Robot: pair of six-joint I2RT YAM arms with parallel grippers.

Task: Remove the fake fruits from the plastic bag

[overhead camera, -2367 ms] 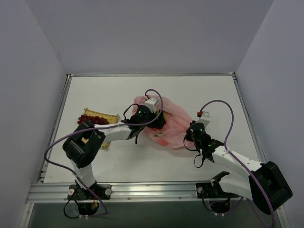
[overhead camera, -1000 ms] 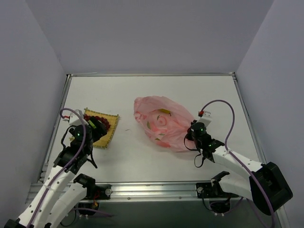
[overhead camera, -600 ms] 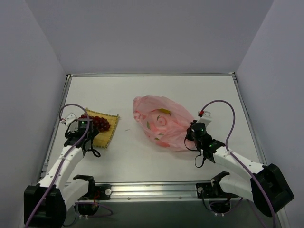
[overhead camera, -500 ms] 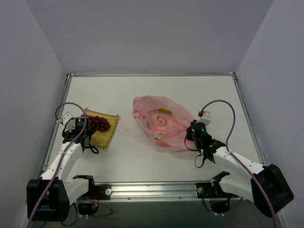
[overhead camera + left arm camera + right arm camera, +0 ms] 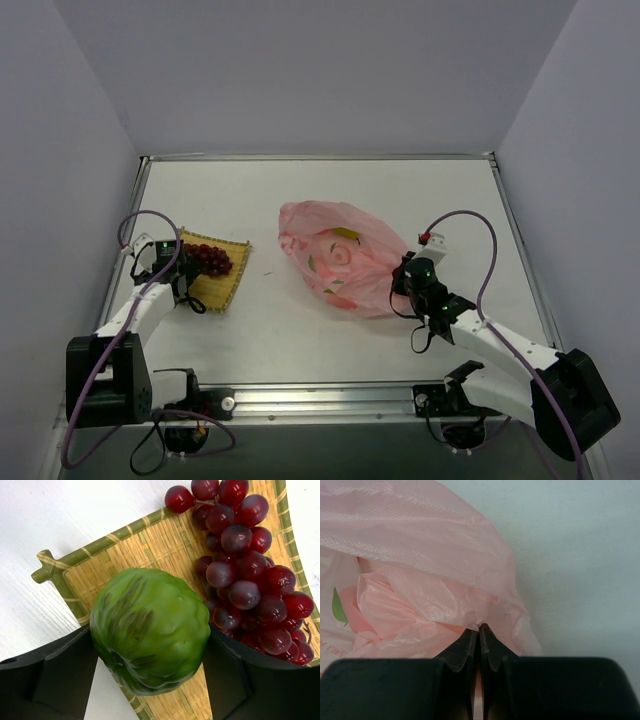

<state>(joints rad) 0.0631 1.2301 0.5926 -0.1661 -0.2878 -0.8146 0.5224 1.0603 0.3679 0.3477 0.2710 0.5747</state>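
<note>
– Left wrist view: what's the left tool (image 5: 150, 650) doing right now?
– It's gripping a bumpy round green plastic fruit (image 5: 145, 615) between both fingers, over a corner of the yellow woven mat with the green rim (image 5: 150, 545). Can't tell if it's touching the mat. A dark red plastic grape bunch (image 5: 245, 575) is lying on the mat just beside it.
– And the bag?
– The crinkly translucent pink plastic bag (image 5: 340, 258) is sitting mid-way across the white counter (image 5: 230, 195), well apart from the mat. The right tool (image 5: 479, 635) is pinching a fold at its right edge, jaws closed on the plastic.
</note>
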